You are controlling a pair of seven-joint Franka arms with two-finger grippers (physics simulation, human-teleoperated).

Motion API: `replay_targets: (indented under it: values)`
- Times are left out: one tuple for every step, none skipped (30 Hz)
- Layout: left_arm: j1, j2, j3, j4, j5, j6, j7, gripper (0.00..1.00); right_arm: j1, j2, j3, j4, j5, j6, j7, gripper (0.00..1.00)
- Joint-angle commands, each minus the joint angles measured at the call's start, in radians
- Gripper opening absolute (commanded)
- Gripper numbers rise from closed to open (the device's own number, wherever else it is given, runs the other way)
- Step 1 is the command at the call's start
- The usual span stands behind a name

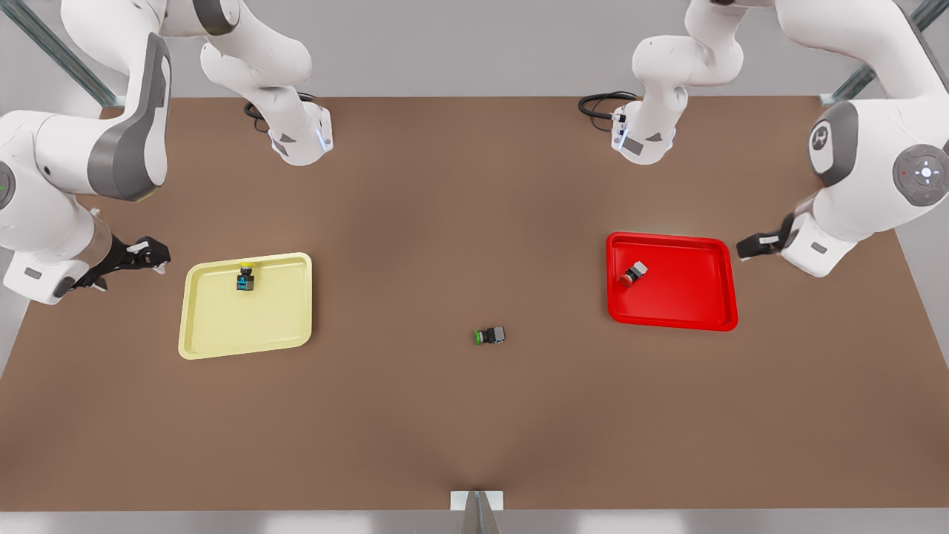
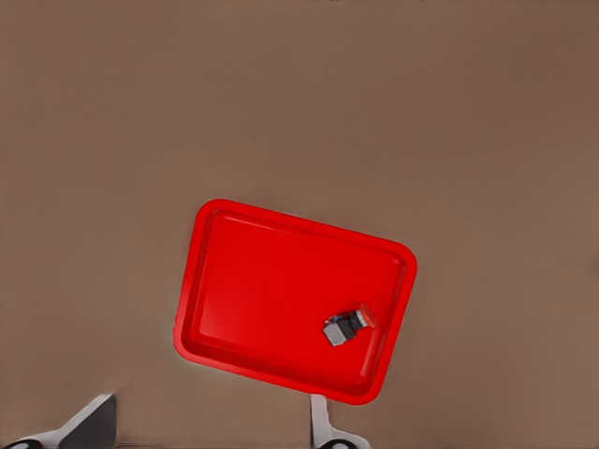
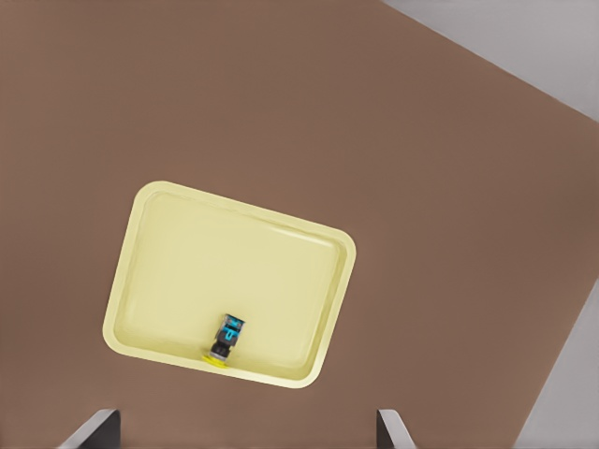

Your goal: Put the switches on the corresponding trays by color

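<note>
Both claws hung wide open and empty, the left claw [image 1: 745,247] beside the red tray [image 1: 704,248], the right claw [image 1: 152,256] beside the yellow tray [image 1: 222,326].

No words, brand names, labels or numbers can be read anywhere in these pictures. The nearest thing to a sign is a small round white emblem on the dark grey joint cover of the arm [image 1: 819,138] at the upper right of the front view, too small to make out. Just beside it, a grey round cap [image 1: 924,173] carries a ring of white marks around a lit centre, with a tiny red dot; none of it forms legible characters.
</note>
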Motion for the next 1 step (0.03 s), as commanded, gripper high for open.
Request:
replay_targets:
  values:
    - [-0.047,0.0,0.0,0.0,-0.002,0.0,0.0,1.0,0.0,0.0,0.0,0.0,0.0,0.0,0.0,1.0]
